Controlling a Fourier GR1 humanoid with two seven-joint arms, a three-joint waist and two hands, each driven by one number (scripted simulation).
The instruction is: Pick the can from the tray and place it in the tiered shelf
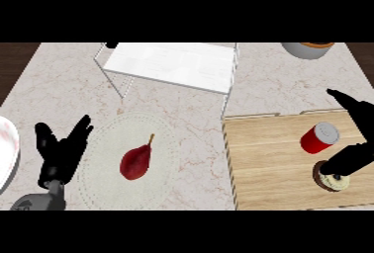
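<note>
Can [319, 138], red w/ a silver top, stood on the wooden tray [270, 163] at the right of the worktop [277, 89], toward the tray's far-right part. Right hand [350, 157] sat around it w/o contact: one finger stretched out straight past the can's far side, the rest of the hand low on its near side, so the hand was spread wide & held nothing. By my read the step was the approach to the grasp. To do it well the hand needed to come in sideways so the can sat between thumb & fingers at mid-height, then curl shut before any lift; closing too near the silver top could tip it. A small round item w/ a dark rim [332, 182] lay just beside the hand on the tray, partly hidden, so a straight-up lift looked wiser than a drag. Next leg would go left & away to the tiered shelf [175, 64], white w/ thin wire legs, at the far middle of the worktop, well apart from the can. Left hand [60, 150] rested at the lower left, fingers up & relaxed. Worktop was pale marble w/ pinkish veins; a round pale mat [99, 173] carried a red pear [136, 161], a white plate [6, 148] showed at the left edge & a grey pot [310, 49] at the far right.
</note>
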